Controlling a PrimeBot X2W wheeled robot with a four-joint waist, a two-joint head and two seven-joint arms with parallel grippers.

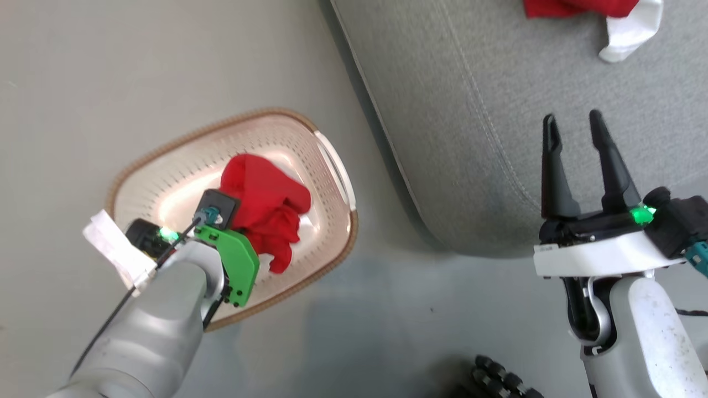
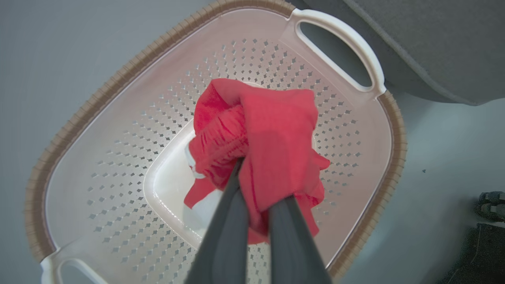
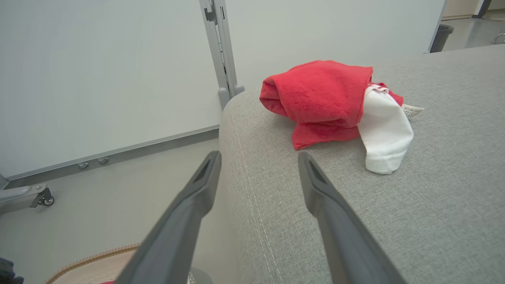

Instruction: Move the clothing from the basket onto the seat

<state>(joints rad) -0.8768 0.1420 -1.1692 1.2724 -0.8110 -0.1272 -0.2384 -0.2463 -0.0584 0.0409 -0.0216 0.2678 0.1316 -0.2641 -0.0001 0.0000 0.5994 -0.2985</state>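
Left gripper (image 2: 258, 189) pinching clothing (image 2: 276, 130) in basket (image 2: 118, 130), seat (image 2: 434, 47) beside, floor (image 2: 446, 157) around

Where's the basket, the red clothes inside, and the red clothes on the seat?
Basket (image 2: 397, 142), left wrist view, brown rim.
Red clothes (image 2: 276, 130) in basket, left wrist view, bunched middle.
Red-and-white clothes (image 3: 319, 90) on seat (image 3: 434, 217), right wrist view, red fold.

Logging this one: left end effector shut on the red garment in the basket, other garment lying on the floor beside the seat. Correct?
One slip: the other garment lies on the seat, not the floor, as the right wrist view shows. The left end effector is shut on the red garment in the basket.
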